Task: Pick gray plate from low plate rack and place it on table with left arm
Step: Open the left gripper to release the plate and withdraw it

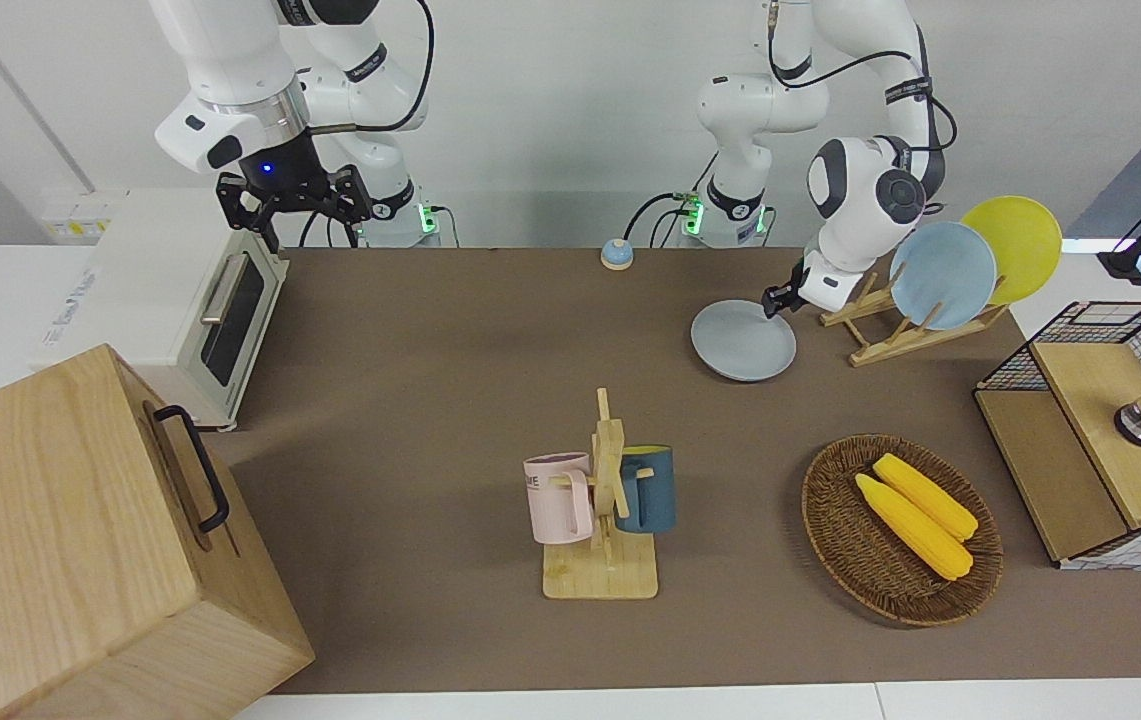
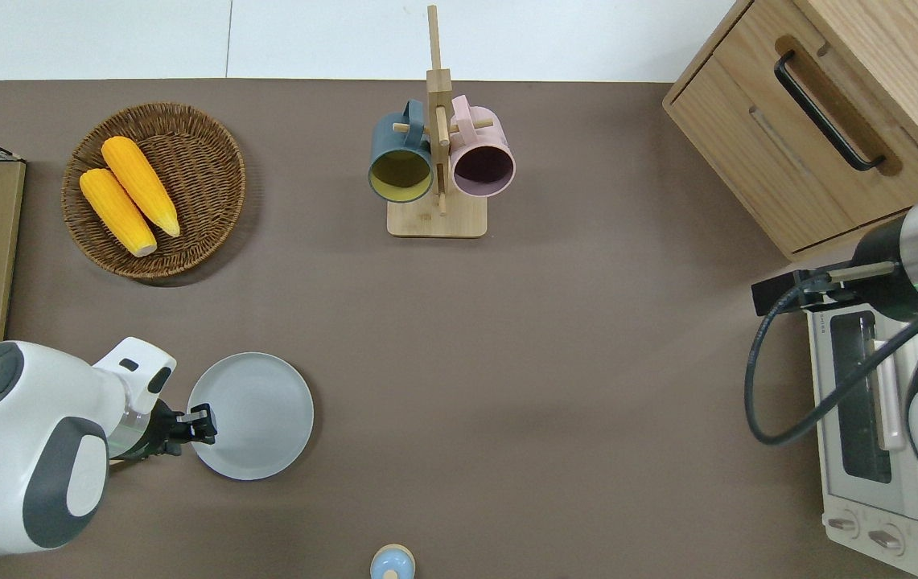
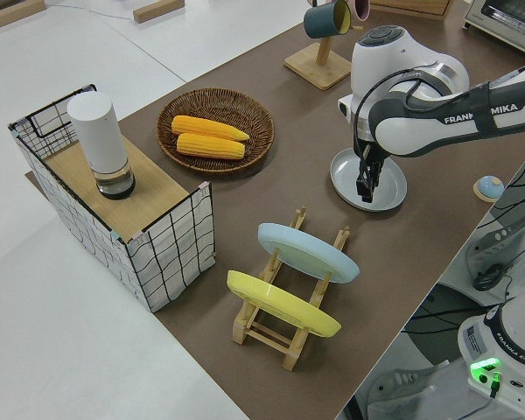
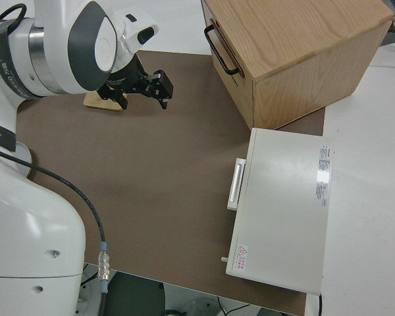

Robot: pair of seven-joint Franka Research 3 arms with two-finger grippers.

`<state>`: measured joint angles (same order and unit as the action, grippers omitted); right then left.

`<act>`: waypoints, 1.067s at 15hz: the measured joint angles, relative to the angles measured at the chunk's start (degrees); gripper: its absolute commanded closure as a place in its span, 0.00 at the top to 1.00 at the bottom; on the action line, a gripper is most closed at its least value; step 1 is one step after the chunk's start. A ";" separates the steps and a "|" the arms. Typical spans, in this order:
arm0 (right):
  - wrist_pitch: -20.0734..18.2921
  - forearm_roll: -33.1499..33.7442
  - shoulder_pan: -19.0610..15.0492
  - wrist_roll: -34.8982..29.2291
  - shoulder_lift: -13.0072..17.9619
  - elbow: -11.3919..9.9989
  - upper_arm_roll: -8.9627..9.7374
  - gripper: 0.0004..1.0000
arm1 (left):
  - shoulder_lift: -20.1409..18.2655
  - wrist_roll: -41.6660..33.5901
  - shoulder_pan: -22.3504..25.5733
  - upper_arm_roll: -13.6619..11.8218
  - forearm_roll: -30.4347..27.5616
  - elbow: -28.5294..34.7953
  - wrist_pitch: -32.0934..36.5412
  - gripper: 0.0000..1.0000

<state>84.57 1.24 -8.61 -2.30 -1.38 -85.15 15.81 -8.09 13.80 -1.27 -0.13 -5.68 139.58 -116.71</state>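
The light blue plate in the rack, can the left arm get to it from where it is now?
Probably yes. The left gripper is at the gray plate's rim on the table, just beside the low plate rack. The light blue plate leans there with nothing blocking it.

Bare table [image 2: 507, 386] surrounds the gray plate [image 2: 253, 414]; the low plate rack [image 1: 880, 335] apparently crowds one side.

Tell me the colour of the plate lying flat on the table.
Pale gray plate, best seen in the overhead view.
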 measured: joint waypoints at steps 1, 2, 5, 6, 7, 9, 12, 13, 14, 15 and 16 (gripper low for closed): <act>0.00 0.00 0.00 0.00 0.00 0.00 0.00 0.98 | 0.44 0.04 0.00 0.06 0.00 -0.10 -0.19 0.79; 0.00 0.00 0.00 0.00 0.00 0.00 0.00 0.98 | 0.61 0.06 0.00 0.06 0.00 -0.25 -0.21 0.81; 0.00 0.00 0.00 0.00 0.00 0.00 0.00 0.98 | 0.58 0.07 0.00 0.06 0.00 -1.08 -0.20 0.85; 0.00 0.00 0.00 0.00 0.00 0.00 0.00 0.98 | 0.57 0.06 0.00 0.04 0.08 -1.63 0.02 0.87; 0.00 0.00 0.00 0.00 0.00 0.00 0.00 0.98 | 0.55 0.06 0.00 -0.04 0.27 -2.64 0.76 0.90; 0.00 0.00 0.00 0.00 0.00 0.00 0.00 0.98 | 0.52 0.04 0.03 -0.28 1.23 -5.01 2.37 0.98; 0.00 0.00 0.00 0.00 0.00 0.00 0.00 0.98 | 0.47 0.05 0.08 -0.80 2.34 -8.58 4.16 0.99; 0.00 0.00 0.00 0.00 0.00 0.00 0.00 0.98 | 0.44 0.06 0.10 -1.31 2.53 -9.94 5.09 0.99; 0.00 0.00 0.00 0.00 0.00 0.00 0.00 0.98 | 0.40 0.06 0.11 -2.02 2.90 -11.74 6.53 0.99; 0.00 0.00 0.00 0.00 0.00 0.00 0.00 0.98 | 0.35 0.04 0.13 -2.71 3.57 -13.72 8.09 0.99; 0.00 0.00 0.00 0.00 0.00 0.00 0.00 0.98 | 0.30 0.01 0.14 -3.46 4.67 -16.05 9.95 0.99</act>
<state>84.57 1.24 -8.61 -2.30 -1.38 -85.15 15.81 -7.78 13.82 -1.13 -3.59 -1.01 123.53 -106.76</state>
